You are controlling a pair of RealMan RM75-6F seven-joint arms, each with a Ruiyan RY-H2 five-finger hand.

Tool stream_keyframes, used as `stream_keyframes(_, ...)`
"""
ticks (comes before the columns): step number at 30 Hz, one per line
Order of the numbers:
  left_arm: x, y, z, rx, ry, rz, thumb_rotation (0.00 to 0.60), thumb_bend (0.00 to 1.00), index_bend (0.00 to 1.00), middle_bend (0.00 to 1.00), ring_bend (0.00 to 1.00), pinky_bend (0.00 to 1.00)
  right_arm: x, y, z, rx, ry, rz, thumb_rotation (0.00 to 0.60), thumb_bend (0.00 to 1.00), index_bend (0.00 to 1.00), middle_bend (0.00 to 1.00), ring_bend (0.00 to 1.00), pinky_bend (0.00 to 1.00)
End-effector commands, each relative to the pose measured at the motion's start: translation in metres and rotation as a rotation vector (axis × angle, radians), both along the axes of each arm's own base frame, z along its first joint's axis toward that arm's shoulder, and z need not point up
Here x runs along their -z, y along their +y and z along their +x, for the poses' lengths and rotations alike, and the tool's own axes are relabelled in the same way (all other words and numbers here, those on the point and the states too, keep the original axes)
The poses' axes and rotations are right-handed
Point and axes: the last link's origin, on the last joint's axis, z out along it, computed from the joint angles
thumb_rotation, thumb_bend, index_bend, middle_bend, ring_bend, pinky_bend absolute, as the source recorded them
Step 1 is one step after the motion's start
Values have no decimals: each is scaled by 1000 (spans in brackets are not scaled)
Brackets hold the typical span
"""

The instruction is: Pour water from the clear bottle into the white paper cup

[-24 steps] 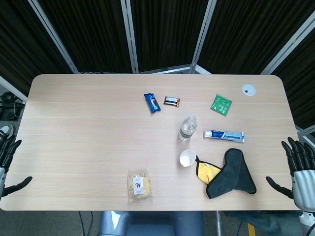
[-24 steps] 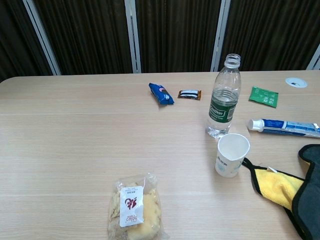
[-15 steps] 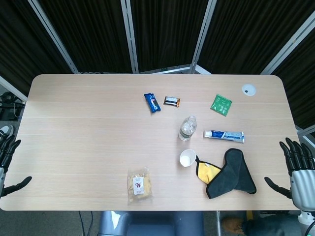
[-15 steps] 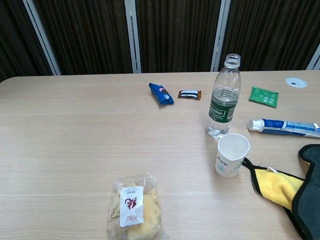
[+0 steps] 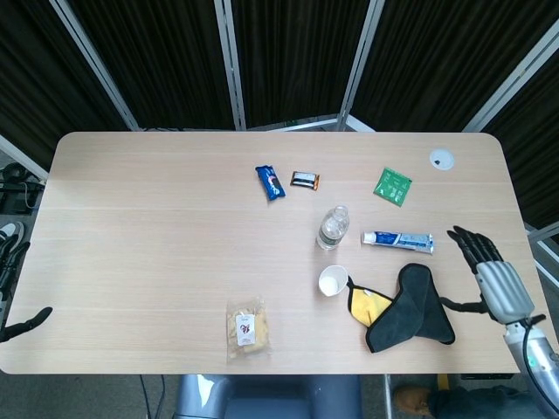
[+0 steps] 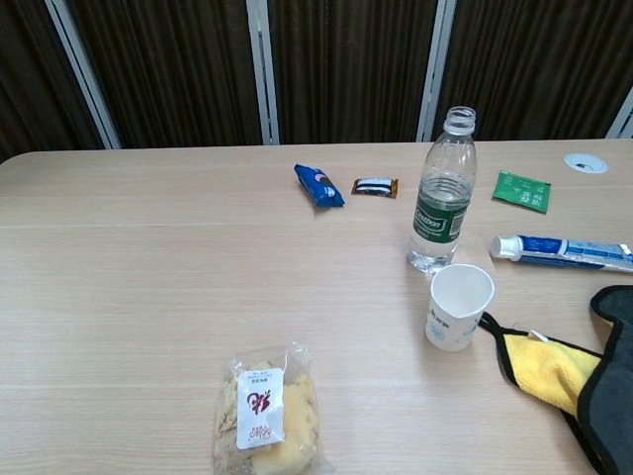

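The clear ribbed plastic bottle [image 6: 442, 193], uncapped with a dark green label, stands upright on the pale woodgrain table [image 5: 157, 227], just behind the white paper cup [image 6: 459, 307], whose round mouth is open. The right hand [image 5: 493, 278] hovers over the table's right edge, dark fingers spread and holding nothing, near a black-and-yellow cloth [image 5: 403, 307]; of the left hand [image 5: 16, 288] only dark fingertips show, so its state cannot be told

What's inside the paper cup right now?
The paper cup stands upright; its visible inner wall looks white and empty. The near rim hides its bottom in the chest view, and the head view is too small to confirm.
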Motion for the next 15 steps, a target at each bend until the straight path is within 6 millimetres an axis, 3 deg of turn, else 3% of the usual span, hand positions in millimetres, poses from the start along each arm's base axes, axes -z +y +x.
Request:
stream_keyframes(1,2,5,-4,-28,14,7,600,0,0,0,0,0,20,-71,6,31,-148,131,600,0,0,1,0,0)
stream_keyframes(6,10,13,-11,-60,31,-7,600,0,0,0,0,0,46,-107,22,-20,-186,204,600,0,0,19,0,0)
stream_keyframes(15,22,19,-13,-64,56,-43,600,12,0,0,0,0,88,-145,47,-7,-182,304,600,0,0,23,0,0)
